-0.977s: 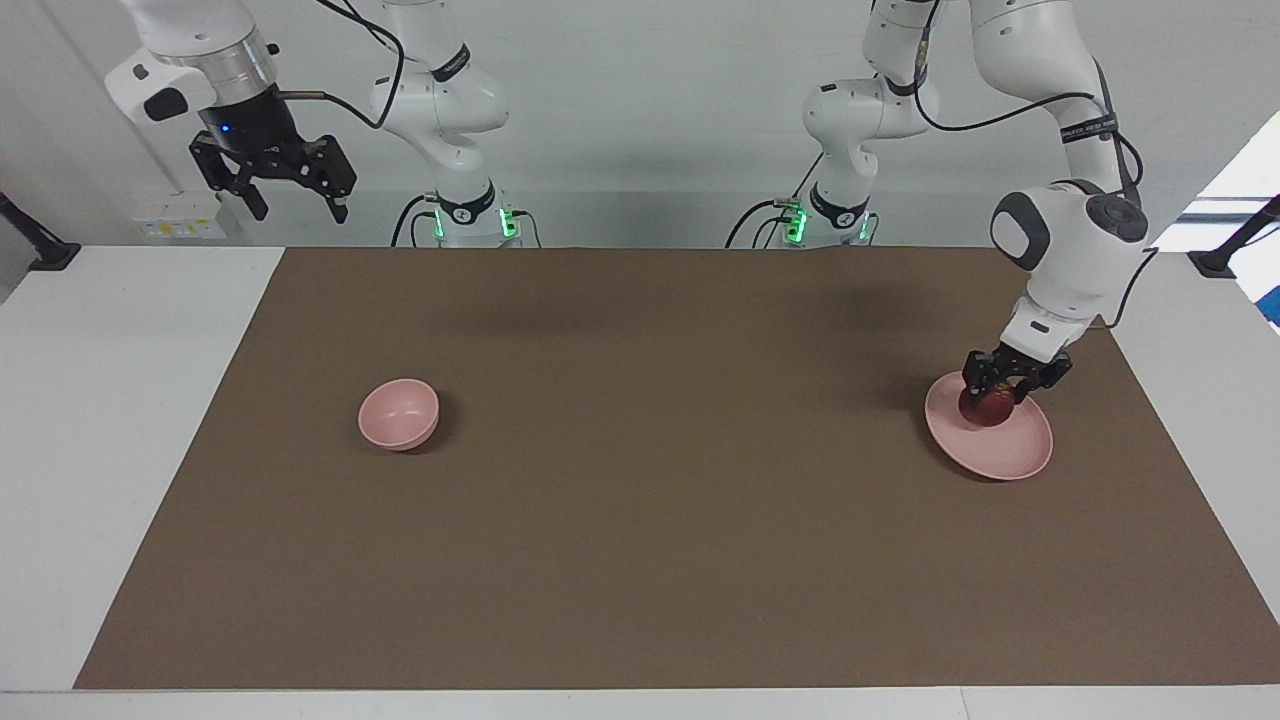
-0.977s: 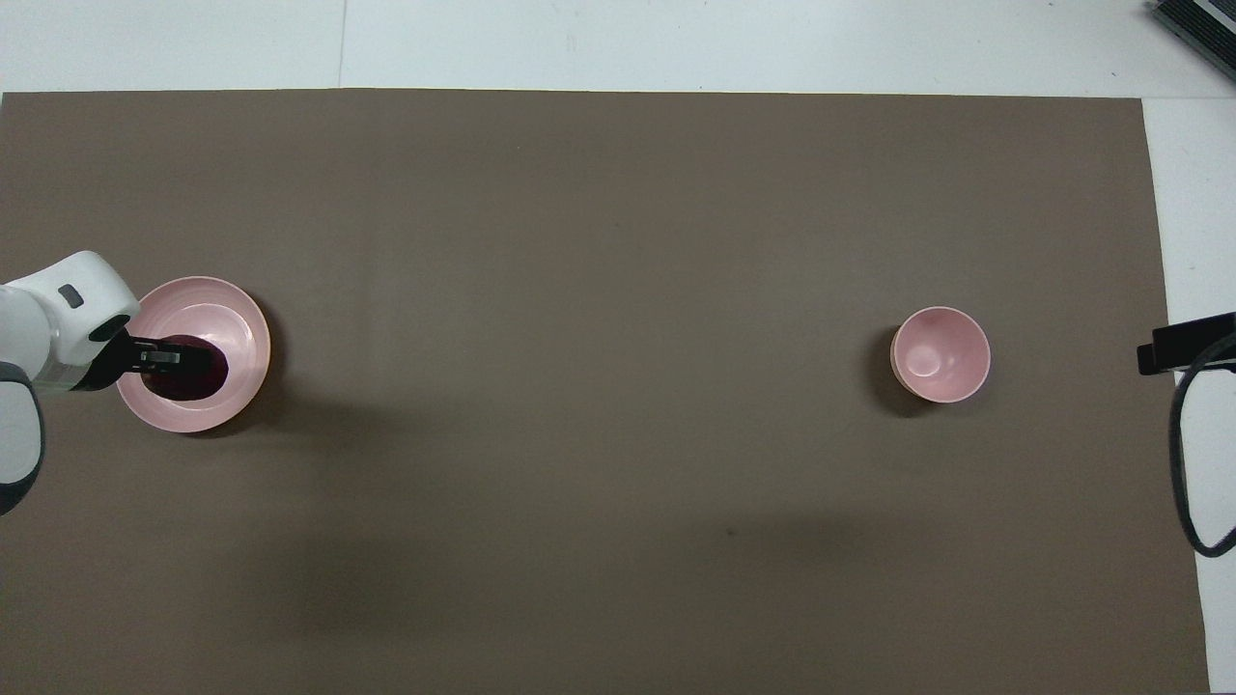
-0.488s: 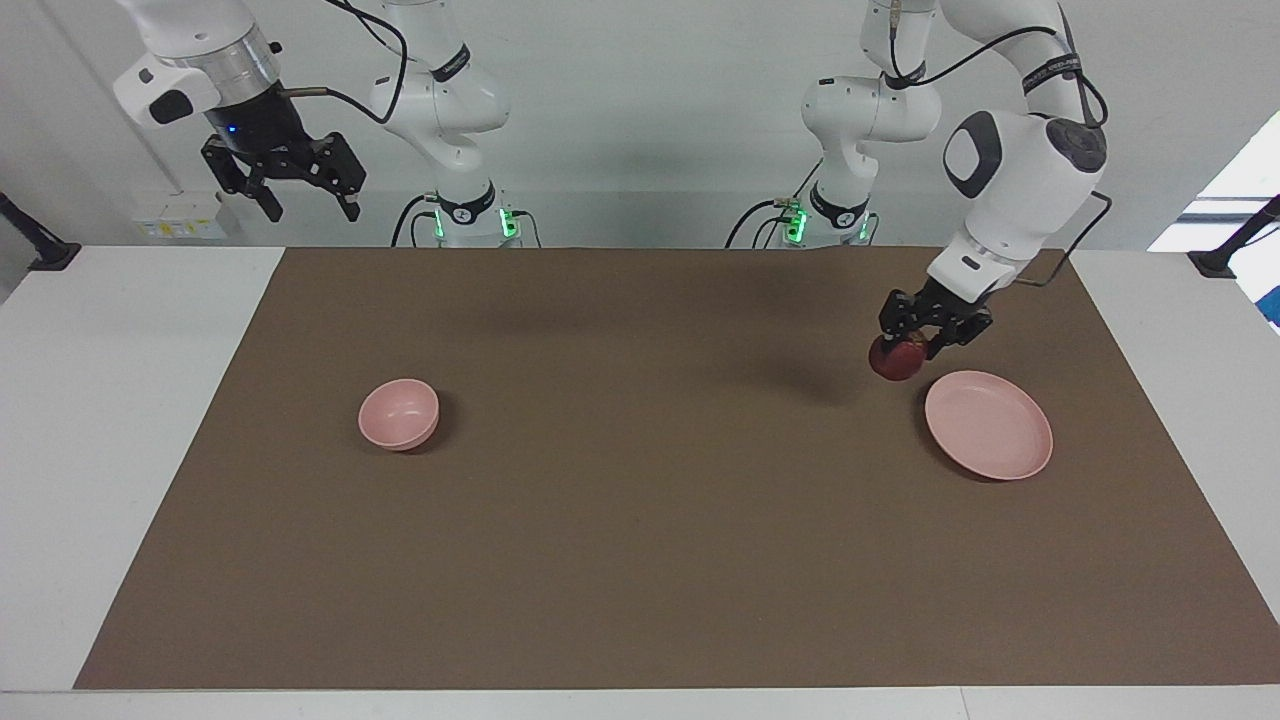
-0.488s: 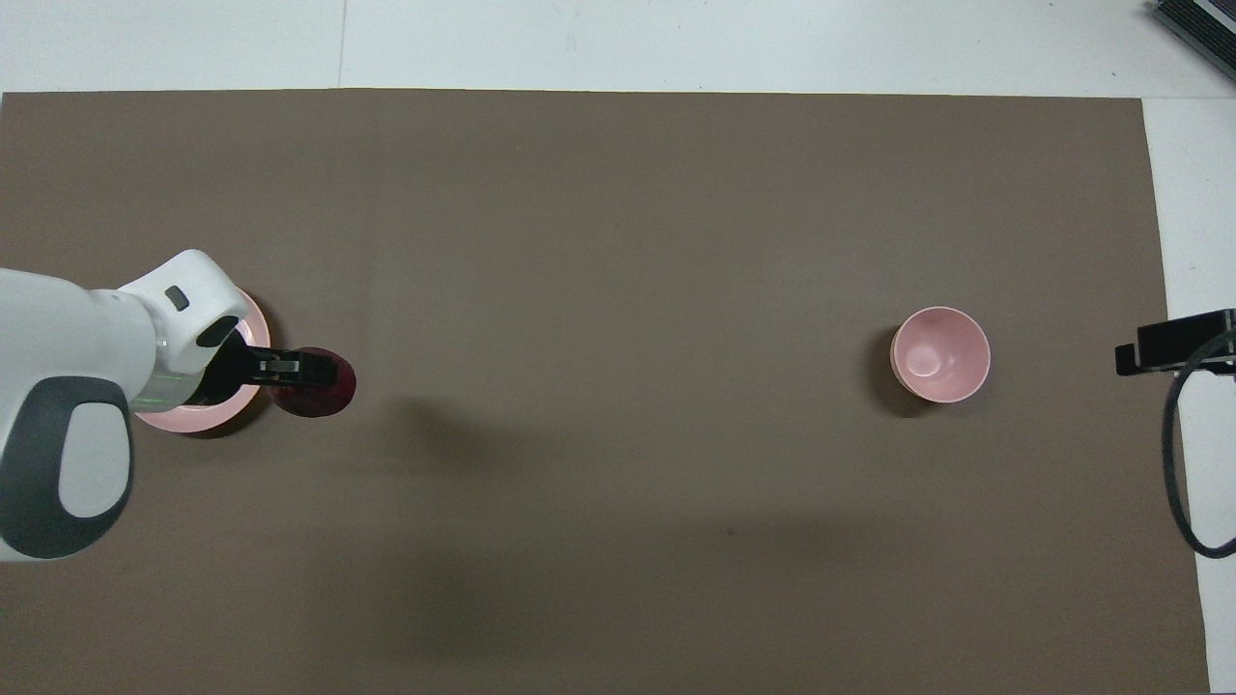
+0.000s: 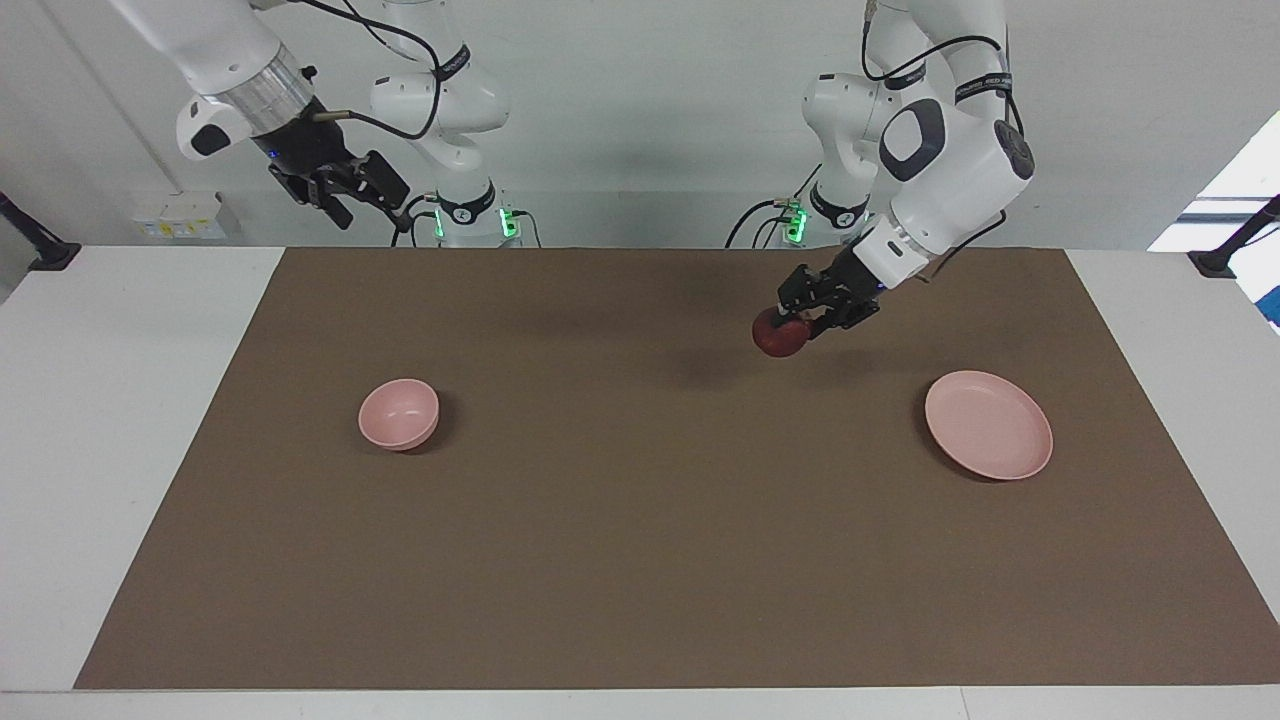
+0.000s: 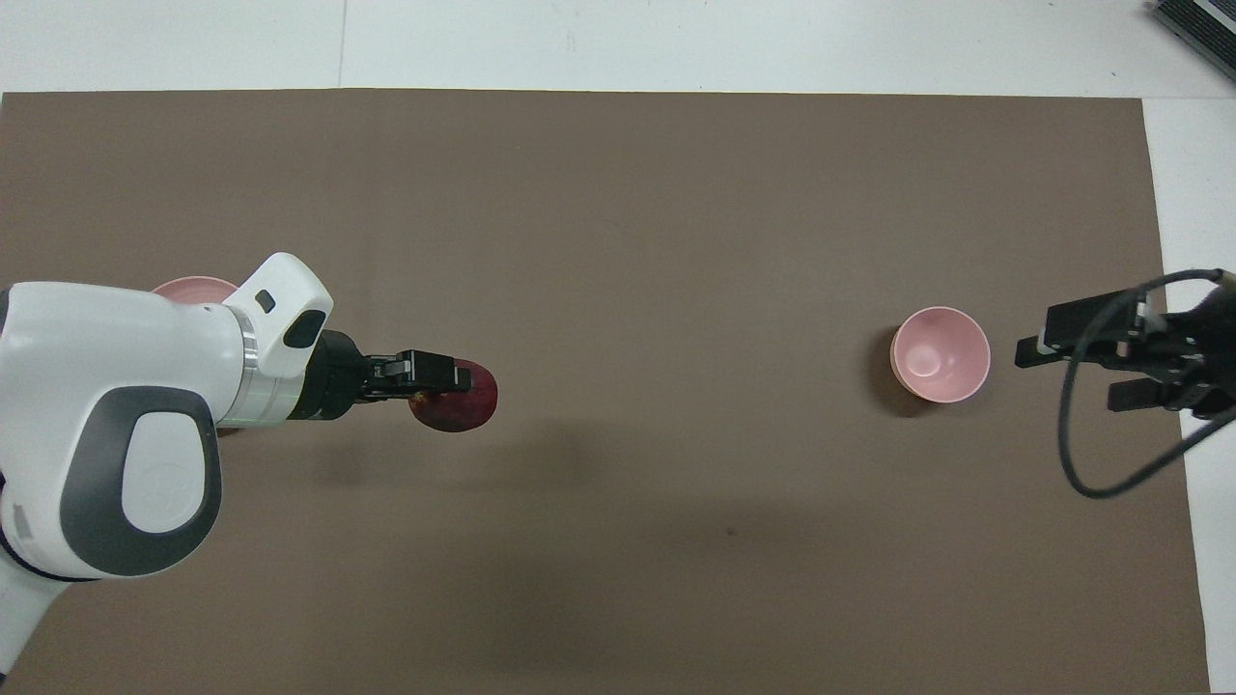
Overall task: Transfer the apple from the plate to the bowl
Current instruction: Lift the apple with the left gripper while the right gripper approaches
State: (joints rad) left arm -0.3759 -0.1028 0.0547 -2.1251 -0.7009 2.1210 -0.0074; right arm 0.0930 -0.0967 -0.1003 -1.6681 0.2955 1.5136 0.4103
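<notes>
My left gripper (image 5: 797,318) is shut on the dark red apple (image 5: 779,337) and holds it in the air over the brown mat, between the plate and the bowl. The overhead view shows the gripper (image 6: 446,384) and the apple (image 6: 462,403) too. The flat pink plate (image 5: 988,424) lies bare toward the left arm's end of the table; overhead, only a sliver of the plate (image 6: 193,287) shows past the arm. The small deep pink bowl (image 5: 399,413) (image 6: 940,354) stands toward the right arm's end. My right gripper (image 5: 368,205) (image 6: 1072,375) is open, raised, beside the bowl overhead.
The brown mat (image 5: 640,560) covers most of the white table (image 5: 120,400). The right arm's black cable (image 6: 1110,483) loops over the mat's edge. A dark object (image 6: 1197,24) sits at a table corner farthest from the robots.
My left gripper lifted the apple off the plate and carried it toward the bowl. My right gripper came in closer to the table and the bowl.
</notes>
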